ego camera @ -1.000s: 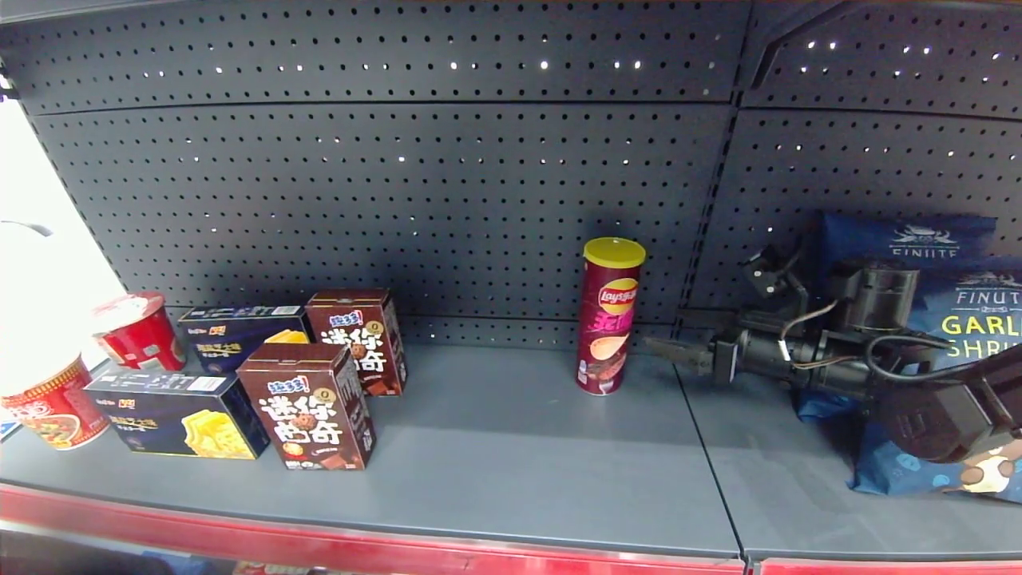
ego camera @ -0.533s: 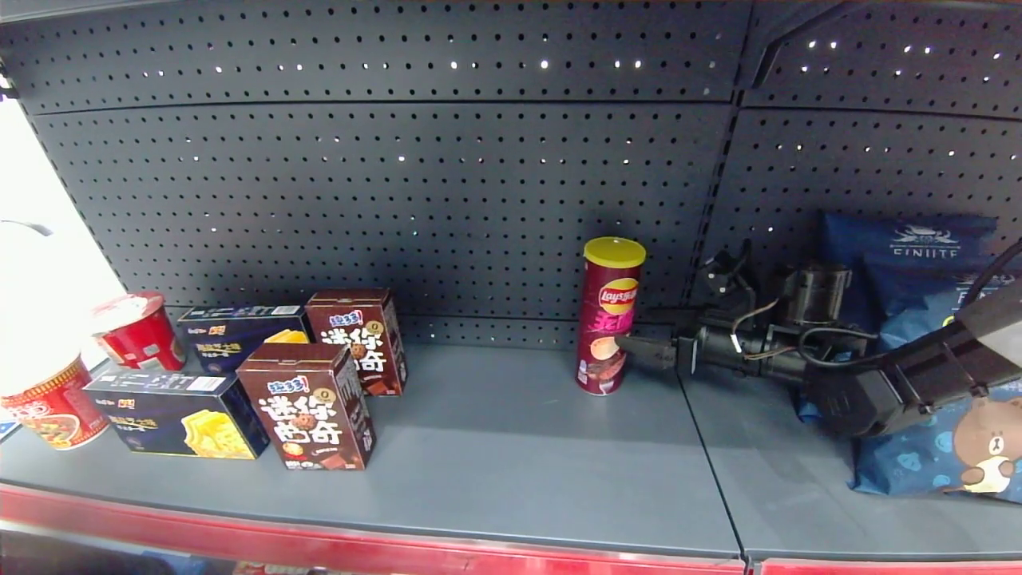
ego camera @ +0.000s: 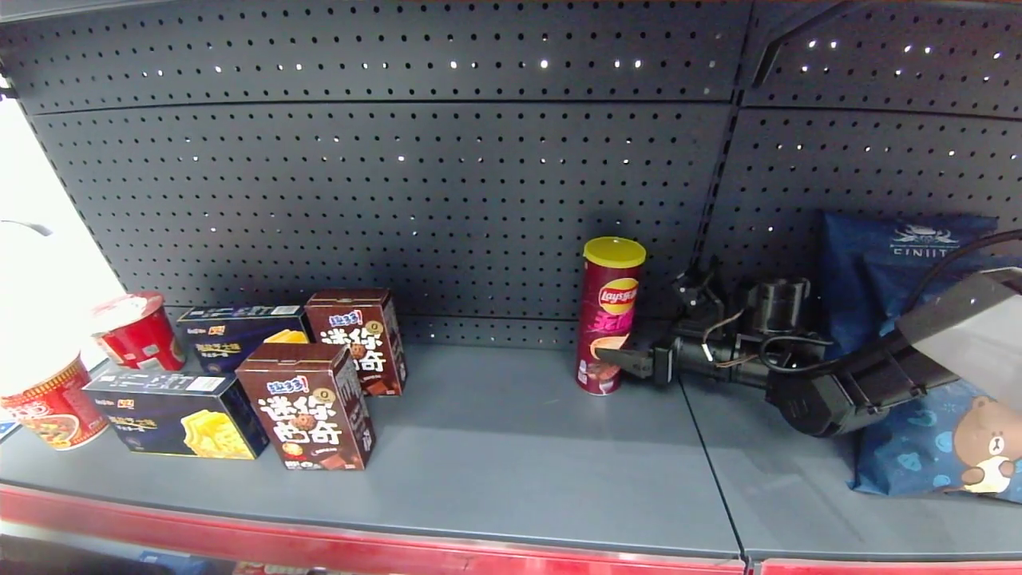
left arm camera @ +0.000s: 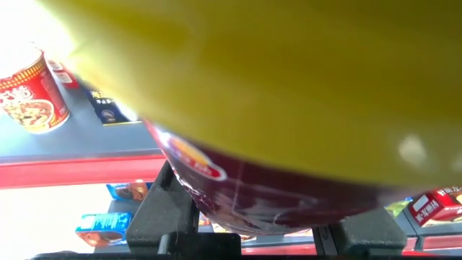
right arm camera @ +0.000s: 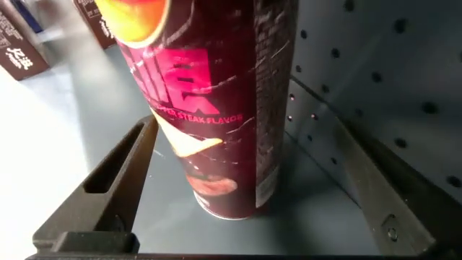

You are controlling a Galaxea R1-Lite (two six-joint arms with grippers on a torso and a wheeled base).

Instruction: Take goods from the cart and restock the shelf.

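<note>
The chip can (ego camera: 608,319) stood upright on the shelf (ego camera: 495,455), close to the back panel (ego camera: 399,200) and well apart from the boxes (ego camera: 311,403). I had the right gripper (ego camera: 616,361) low around the can, its fingers spread to either side and clamping nothing. I couldn't tell whether the near finger touched it. The left gripper (left arm camera: 263,225) sat below shelf level, closed on a second can (left arm camera: 245,195) with a yellow lid.
</note>
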